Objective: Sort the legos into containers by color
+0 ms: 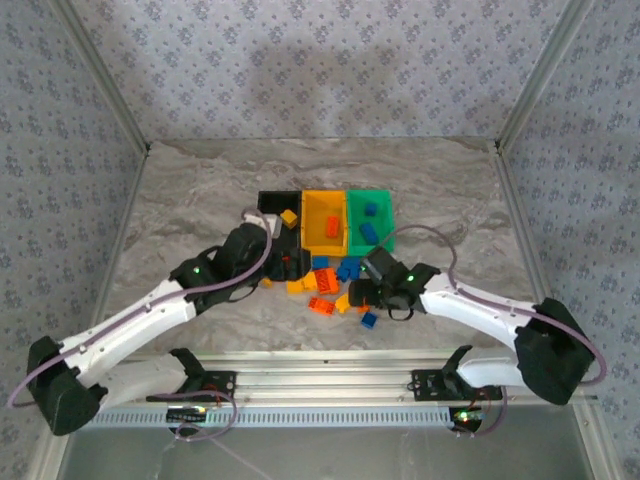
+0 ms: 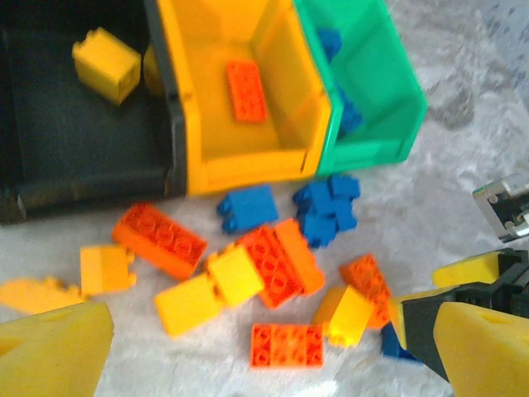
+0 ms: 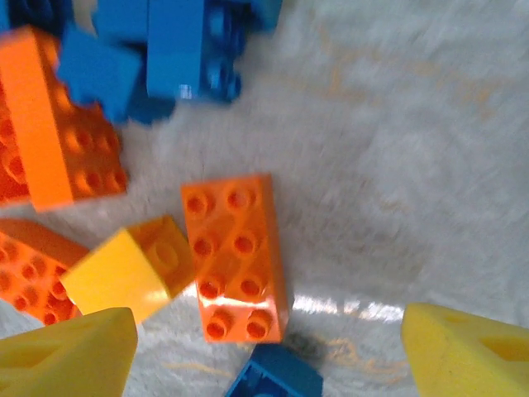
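Here: left fingers [image 2: 50,351] spread wide, nothing held, well above the near edge of the loose legos [image 2: 273,273] on the counter [image 2: 446,165]. In the gap between them, an orange-red brick [image 2: 287,345] lying studs up, a yellow brick [image 2: 347,314] touching its right end. Just beyond the heap, the containers [image 1: 325,247] in a row: black bin [image 2: 91,186] on the left with a yellow block [image 2: 106,64] inside, yellow-orange bin [image 2: 248,169] in the middle with one orange-red piece [image 2: 246,89] flat on its floor, green bin [image 2: 372,149] on the right with blue pieces [image 2: 347,116]. Likewise wide apart and empty, right fingers [image 3: 471,351] at the right side of the heap. Beyond their gap, an eight-stud orange-red brick [image 3: 237,256] studs up, a yellow cube [image 3: 128,269] tilted against its left edge, a blue brick [image 3: 277,376] just near of it, closest to the gap. Farther off, a blue cluster [image 3: 173,50].
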You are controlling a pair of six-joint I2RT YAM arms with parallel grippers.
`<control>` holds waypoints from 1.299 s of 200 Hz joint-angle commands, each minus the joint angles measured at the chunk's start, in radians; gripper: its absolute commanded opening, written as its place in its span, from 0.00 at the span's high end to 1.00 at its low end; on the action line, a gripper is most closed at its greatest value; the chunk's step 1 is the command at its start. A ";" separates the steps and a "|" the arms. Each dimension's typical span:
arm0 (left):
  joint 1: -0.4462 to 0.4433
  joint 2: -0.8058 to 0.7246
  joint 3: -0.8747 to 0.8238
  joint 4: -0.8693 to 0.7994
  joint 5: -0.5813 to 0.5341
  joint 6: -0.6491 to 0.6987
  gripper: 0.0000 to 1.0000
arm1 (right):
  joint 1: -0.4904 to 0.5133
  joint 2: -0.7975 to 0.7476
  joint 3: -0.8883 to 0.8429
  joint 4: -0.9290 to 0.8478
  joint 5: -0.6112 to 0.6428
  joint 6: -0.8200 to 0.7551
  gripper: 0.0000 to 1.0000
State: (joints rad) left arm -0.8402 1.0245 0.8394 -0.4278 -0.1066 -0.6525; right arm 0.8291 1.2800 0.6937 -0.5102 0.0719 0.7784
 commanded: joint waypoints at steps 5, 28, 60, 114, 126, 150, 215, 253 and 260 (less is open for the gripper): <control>-0.009 -0.083 -0.077 -0.019 0.001 -0.065 0.00 | 0.072 0.050 -0.020 -0.080 0.049 0.100 0.22; -0.011 -0.139 -0.125 -0.025 -0.006 -0.079 0.00 | 0.118 0.075 -0.031 -0.086 0.080 0.171 0.27; -0.010 -0.162 -0.141 -0.042 -0.022 -0.076 0.00 | 0.137 0.099 -0.049 -0.072 0.081 0.232 0.35; -0.010 -0.165 -0.163 -0.035 -0.022 -0.069 0.00 | 0.115 0.079 -0.068 -0.121 0.099 0.257 0.44; -0.010 -0.164 -0.167 -0.033 -0.020 -0.073 0.00 | 0.099 0.077 -0.068 -0.114 0.097 0.247 0.39; -0.010 -0.163 -0.176 -0.028 -0.020 -0.073 0.00 | 0.081 0.082 -0.068 -0.098 0.097 0.233 0.38; -0.010 -0.147 -0.186 -0.025 -0.021 -0.074 0.00 | 0.040 0.028 -0.091 -0.085 0.082 0.193 0.63; -0.010 -0.143 -0.194 -0.028 -0.021 -0.071 0.00 | 0.008 -0.076 -0.036 -0.154 0.101 0.109 0.70; -0.010 -0.144 -0.196 -0.031 -0.022 -0.070 0.00 | -0.005 -0.094 -0.010 -0.164 0.102 0.085 0.70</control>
State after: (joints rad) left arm -0.8455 0.8734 0.6453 -0.4526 -0.1200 -0.7200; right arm 0.8494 1.2530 0.6205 -0.5995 0.1368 0.9424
